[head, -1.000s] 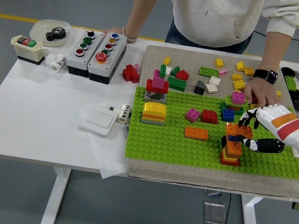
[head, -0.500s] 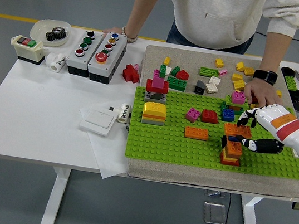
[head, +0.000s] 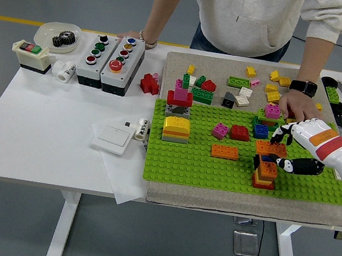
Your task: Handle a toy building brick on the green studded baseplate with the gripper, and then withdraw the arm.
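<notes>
One robot hand [head: 281,152], the right, reaches in over the green studded baseplate [head: 179,161] and meets a stack of orange, yellow and red bricks [head: 266,169] standing upright near the plate's front right. Its black fingers [head: 273,162] curl around the stack's upper orange brick [head: 271,148], thumb on the near side, apparently clamped on it. The stack lies immediately left of the palm, long axis vertical; the left hand is out of view. Bricks are hard, glossy, studded plastic; the plate rests on a coarse grey mat [head: 224,202] on the white surface [head: 49,123]. A person's hand [head: 296,107] rests just behind, touching loose bricks.
</notes>
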Robot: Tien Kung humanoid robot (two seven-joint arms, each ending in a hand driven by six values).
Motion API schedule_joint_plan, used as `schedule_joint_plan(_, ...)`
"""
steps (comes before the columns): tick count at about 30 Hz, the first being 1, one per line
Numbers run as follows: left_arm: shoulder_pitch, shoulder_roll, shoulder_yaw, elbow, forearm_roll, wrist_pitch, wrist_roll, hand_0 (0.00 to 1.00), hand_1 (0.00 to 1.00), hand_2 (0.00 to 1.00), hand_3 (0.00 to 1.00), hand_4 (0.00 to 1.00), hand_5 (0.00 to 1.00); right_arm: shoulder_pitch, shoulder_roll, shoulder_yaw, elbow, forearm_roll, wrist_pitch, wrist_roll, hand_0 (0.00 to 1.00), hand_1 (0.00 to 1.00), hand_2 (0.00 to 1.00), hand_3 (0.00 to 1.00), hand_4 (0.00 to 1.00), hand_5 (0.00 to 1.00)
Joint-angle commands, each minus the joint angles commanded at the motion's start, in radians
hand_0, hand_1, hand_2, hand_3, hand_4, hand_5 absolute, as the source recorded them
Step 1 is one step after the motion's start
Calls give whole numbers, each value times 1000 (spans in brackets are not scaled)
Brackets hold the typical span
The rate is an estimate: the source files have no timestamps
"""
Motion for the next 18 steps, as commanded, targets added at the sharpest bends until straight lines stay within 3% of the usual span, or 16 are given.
schedule_joint_plan(18, -2, 0, 2, 0, -1, -4, -1, 559, 628, 695, 617, 643, 754, -2, 4, 1, -14, -1, 5, 0, 290, 426, 523, 556, 661, 273)
